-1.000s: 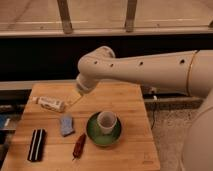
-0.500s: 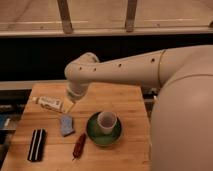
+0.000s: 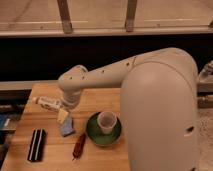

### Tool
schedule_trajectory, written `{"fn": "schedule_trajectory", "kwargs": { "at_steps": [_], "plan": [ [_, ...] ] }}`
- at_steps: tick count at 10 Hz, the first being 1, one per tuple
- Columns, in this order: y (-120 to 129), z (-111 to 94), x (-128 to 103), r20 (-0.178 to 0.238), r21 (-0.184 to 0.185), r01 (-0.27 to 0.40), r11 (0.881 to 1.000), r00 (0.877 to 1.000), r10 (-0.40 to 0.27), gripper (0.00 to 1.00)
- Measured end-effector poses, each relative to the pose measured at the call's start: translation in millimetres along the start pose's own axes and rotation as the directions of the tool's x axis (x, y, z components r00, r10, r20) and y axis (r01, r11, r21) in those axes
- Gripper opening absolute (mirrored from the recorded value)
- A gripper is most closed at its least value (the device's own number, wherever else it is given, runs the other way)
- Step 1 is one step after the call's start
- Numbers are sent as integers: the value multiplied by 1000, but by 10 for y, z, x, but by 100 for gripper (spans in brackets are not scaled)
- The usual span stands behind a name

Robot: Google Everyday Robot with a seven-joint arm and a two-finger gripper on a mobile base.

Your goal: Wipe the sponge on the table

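The light-blue sponge [image 3: 67, 129] lies flat on the wooden table [image 3: 100, 159], left of the green plate. My gripper [image 3: 63, 116] hangs from the white arm's wrist [image 3: 74, 89] and points down at the sponge's far edge, above it or touching it; I cannot tell which. The big white arm [image 3: 160, 110] reaches in from the right and hides the right side of the table.
A green plate [image 3: 93, 136] with a white cup [image 3: 107, 122] on it sits right of the sponge. A dark red tool [image 3: 79, 145] lies in front of it. A black-and-white striped bar [image 3: 36, 145] is near the front left. A white packet [image 3: 47, 103] lies at the back left.
The arm has swung left and lowered, bringing the gripper from over the packet area down toward the sponge. The arm's body now fills the right of the view.
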Motion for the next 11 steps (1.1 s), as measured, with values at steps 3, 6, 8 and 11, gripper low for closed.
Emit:
{"fn": "schedule_trajectory", "kwargs": {
  "at_steps": [3, 6, 8, 11],
  "plan": [
    [26, 223, -25, -13, -42, -6, 999, 1000, 5, 80],
    [22, 216, -26, -11, -41, -7, 999, 1000, 7, 80],
    [28, 218, -30, -12, -41, -5, 999, 1000, 4, 80],
    [-14, 367, -20, -36, -52, -19, 998, 999, 17, 80]
  ]
}}
